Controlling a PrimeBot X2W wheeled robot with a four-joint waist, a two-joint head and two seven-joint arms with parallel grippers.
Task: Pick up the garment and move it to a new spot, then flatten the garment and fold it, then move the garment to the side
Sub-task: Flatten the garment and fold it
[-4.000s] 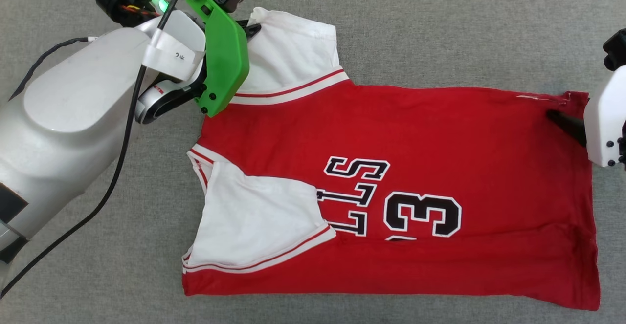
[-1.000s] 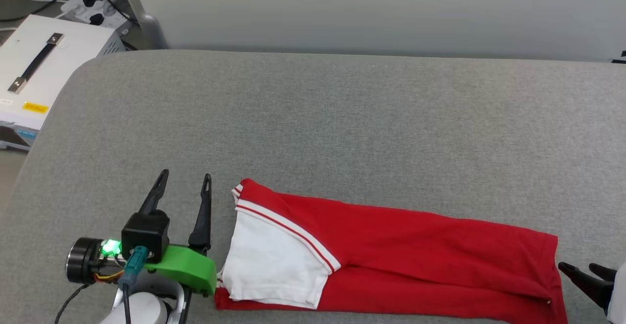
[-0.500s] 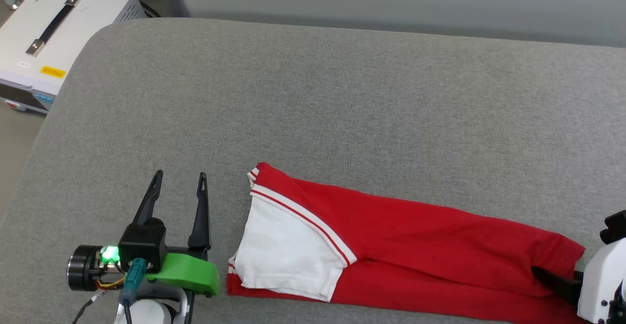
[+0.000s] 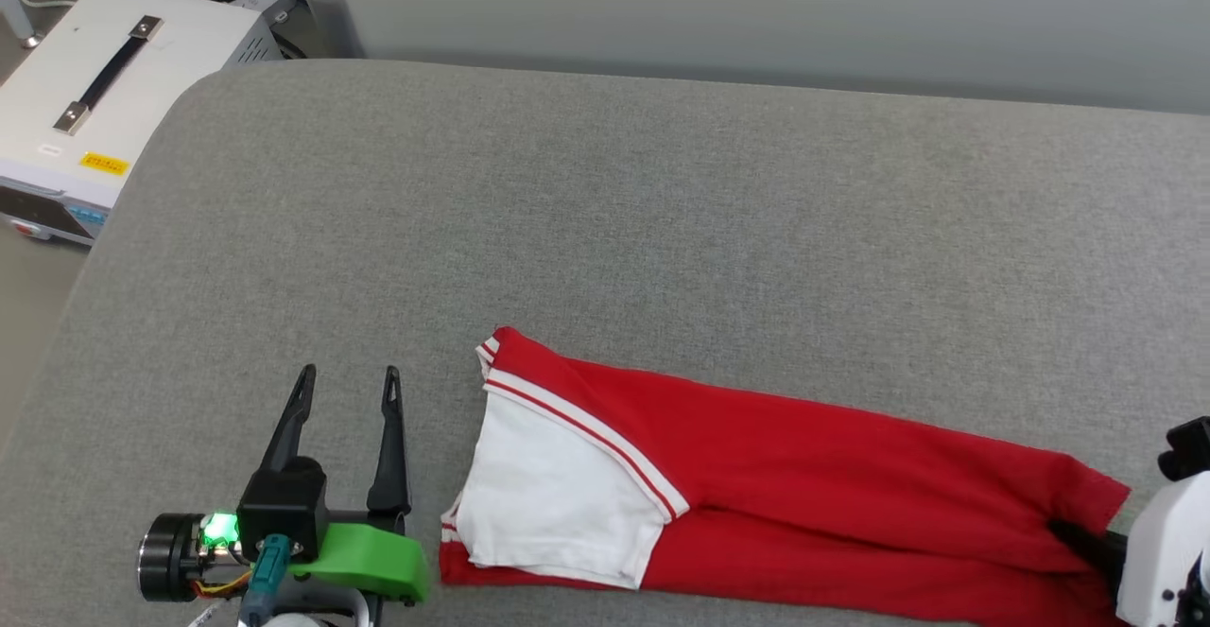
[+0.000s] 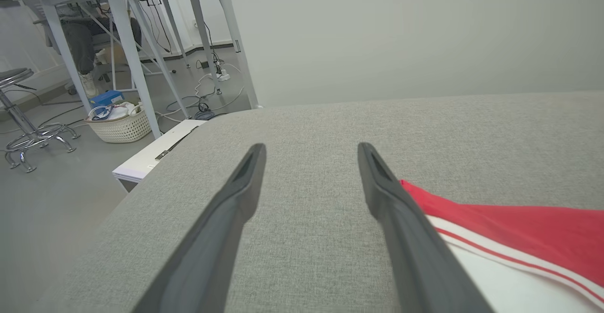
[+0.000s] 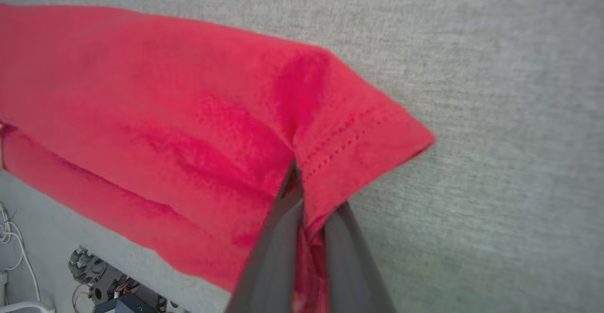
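Note:
The garment (image 4: 803,495) lies folded into a long red strip on the grey padded table (image 4: 662,230), white sleeve on top at its left end; the print is hidden. My left gripper (image 4: 348,379) stands open just left of that sleeve end, apart from the cloth, nothing between its fingers. In the left wrist view the open left gripper (image 5: 311,150) hovers over bare table with the garment (image 5: 509,228) to its right. My right gripper (image 4: 1078,537) is at the strip's right end. The right wrist view shows the right gripper (image 6: 297,178) shut on the garment's (image 6: 165,105) stitched hem corner.
A white box with a black handle (image 4: 104,69) stands off the table's far left corner, with a power strip behind it. A pale wall runs along the table's back edge. Table legs, a basket (image 5: 120,124) and a stool stand on the floor to the left.
The garment, spread flat with its print showing four seconds ago, is now a narrow folded strip. The right gripper, open beside the hem a few seconds ago, has shut on it. The camera shifted.

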